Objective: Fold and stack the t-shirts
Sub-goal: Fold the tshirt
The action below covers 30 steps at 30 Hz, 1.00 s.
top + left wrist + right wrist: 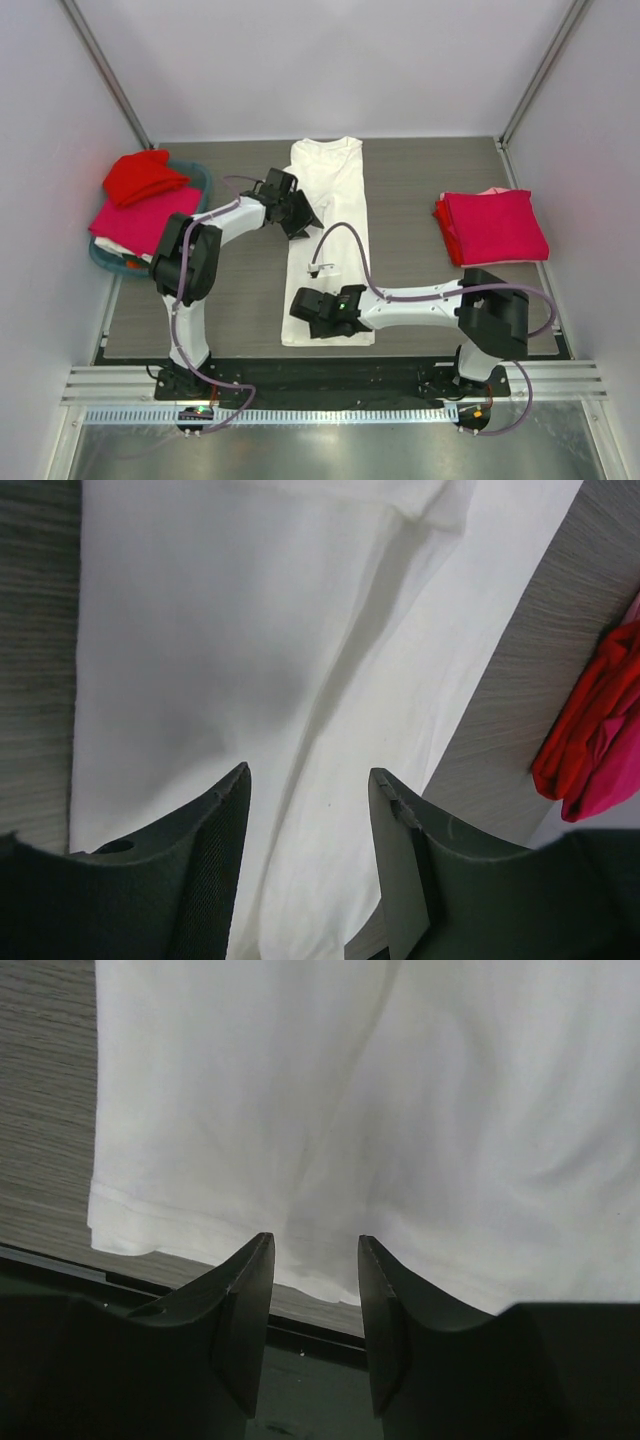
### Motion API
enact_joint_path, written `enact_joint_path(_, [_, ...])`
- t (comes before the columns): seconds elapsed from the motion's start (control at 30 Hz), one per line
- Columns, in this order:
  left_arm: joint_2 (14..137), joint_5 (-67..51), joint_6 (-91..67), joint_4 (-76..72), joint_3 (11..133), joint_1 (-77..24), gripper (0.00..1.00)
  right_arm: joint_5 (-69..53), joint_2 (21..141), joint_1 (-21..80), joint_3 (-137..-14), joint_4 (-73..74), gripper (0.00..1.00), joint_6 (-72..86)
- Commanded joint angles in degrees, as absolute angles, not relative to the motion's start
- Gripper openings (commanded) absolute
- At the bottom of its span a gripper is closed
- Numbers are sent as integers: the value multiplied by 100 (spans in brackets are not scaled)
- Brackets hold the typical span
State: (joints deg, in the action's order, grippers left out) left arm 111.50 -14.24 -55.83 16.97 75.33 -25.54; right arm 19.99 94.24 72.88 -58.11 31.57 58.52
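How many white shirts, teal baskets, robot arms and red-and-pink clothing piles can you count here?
White shirt: 1
Teal basket: 1
Robot arms, left and right: 2
Red-and-pink clothing piles, in the basket and at right: 2
Total: 6

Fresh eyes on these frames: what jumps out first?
The white t-shirt, folded into a long strip down the middle, with the left gripper at its left edge and the right gripper at its near hem, both with jaws open. Then the folded red and pink stack at right and the teal basket of tees at left.
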Motion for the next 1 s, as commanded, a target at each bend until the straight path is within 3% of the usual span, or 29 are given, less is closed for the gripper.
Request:
enact_joint_path(0.0, [11443,-1696,-5475,1652,7953,-2522,52,2407,9589,7426,-6152,3462,45,5924])
enact_joint_path(0.23, [12049,-1635,-5493,1670,8349,-2514,51,2373,9721,7576,-6161,3515,44,5941])
enact_joint_path(0.43, [12208,-1661,-5511,1661,8437,-2522,50,2303,9773,7681,-6126,3542,32,6020])
enact_joint_path(0.57, [12226,-1644,-5502,1670,8438,-2522,50,2312,9756,7690,-6047,3638,10,6021])
enact_joint_path(0.77, [12191,-1600,-5476,1679,8420,-2522,50,2206,9466,7813,-6064,3735,1,5977])
enact_joint_path(0.9, [12182,-1617,-5493,1688,8420,-2514,50,2206,9387,7884,-6196,3946,1,5976])
enact_joint_path(0.93, [12164,-1626,-5493,1688,8411,-2522,50,2302,9343,7892,-6214,4007,6,6020])
enact_joint_path(0.97, [12138,-1643,-5493,1696,8402,-2522,50,2355,9308,7901,-6196,4043,27,6073])
